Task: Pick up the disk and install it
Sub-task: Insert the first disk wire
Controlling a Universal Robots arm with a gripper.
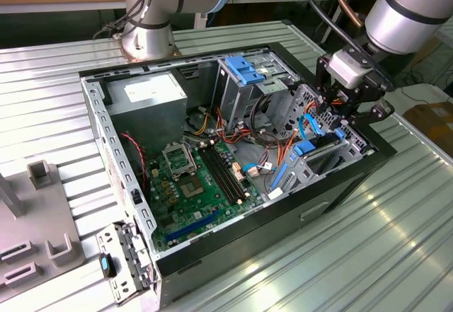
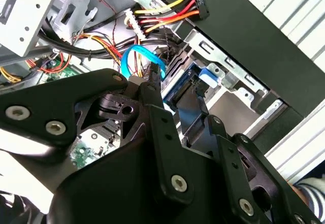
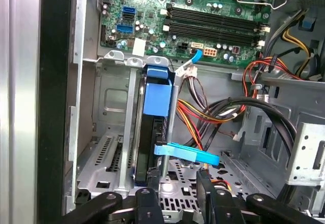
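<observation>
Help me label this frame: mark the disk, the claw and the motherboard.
disk (image 3: 152, 132), first wrist view, dark edge below the blue carrier.
claw (image 3: 175, 193), first wrist view, midway between its fingertips.
motherboard (image 1: 187, 188), exterior view, green board surface.

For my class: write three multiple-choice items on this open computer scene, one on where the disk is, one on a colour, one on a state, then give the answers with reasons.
1. Where is the disk?
A. flat on the motherboard
B. standing on edge in the drive bay near the case's front
C. on the table outside the case

2. What colour is the disk's carrier?
A. blue
B. red
C. white

3. What state is the computer case in?
A. side panel closed
B. open, insides exposed
C. upside down

Answers:
1 B, the first wrist view shows it upright between the metal bay walls, with the gripper just above it.
2 A, blue plastic frames the dark drive.
3 B, the motherboard and cables show in the exterior view.
</observation>
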